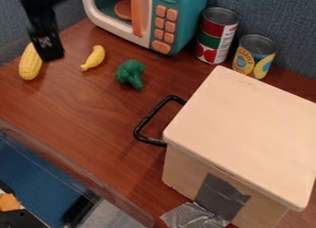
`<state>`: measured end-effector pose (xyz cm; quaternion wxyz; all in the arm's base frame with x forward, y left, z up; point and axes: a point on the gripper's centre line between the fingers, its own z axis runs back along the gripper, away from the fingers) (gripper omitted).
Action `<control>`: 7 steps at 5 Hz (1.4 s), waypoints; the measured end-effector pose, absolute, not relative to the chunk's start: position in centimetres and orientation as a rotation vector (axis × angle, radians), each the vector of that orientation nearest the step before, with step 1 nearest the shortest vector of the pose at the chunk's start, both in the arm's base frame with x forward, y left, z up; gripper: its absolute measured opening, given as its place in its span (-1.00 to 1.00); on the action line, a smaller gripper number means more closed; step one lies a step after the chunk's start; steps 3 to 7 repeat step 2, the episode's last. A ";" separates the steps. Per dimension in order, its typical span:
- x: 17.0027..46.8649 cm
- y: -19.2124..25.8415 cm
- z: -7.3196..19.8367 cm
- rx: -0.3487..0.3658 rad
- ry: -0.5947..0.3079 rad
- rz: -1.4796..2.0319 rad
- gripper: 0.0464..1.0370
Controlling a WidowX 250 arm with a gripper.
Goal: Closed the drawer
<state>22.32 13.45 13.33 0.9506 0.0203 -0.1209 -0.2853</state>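
Brown tabletop (93,107): labelled cans (216,36) near black-handled drawer box (244,130).

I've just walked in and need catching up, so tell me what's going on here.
A robot arm's black pincer hangs over the table beside the toy corn, and I see it handling nothing. The wooden drawer box looks shut, its black handle standing out at the side, so the closing appears done. A toy banana and broccoli lie nearby, with a toy microwave and two food cans farther back.
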 end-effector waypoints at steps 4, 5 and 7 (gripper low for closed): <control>19.0 13.6 15.0 0.045 -0.045 -0.078 0.92; 19.0 13.6 15.0 0.045 -0.045 -0.078 0.92; 19.0 13.6 15.0 0.045 -0.045 -0.078 0.92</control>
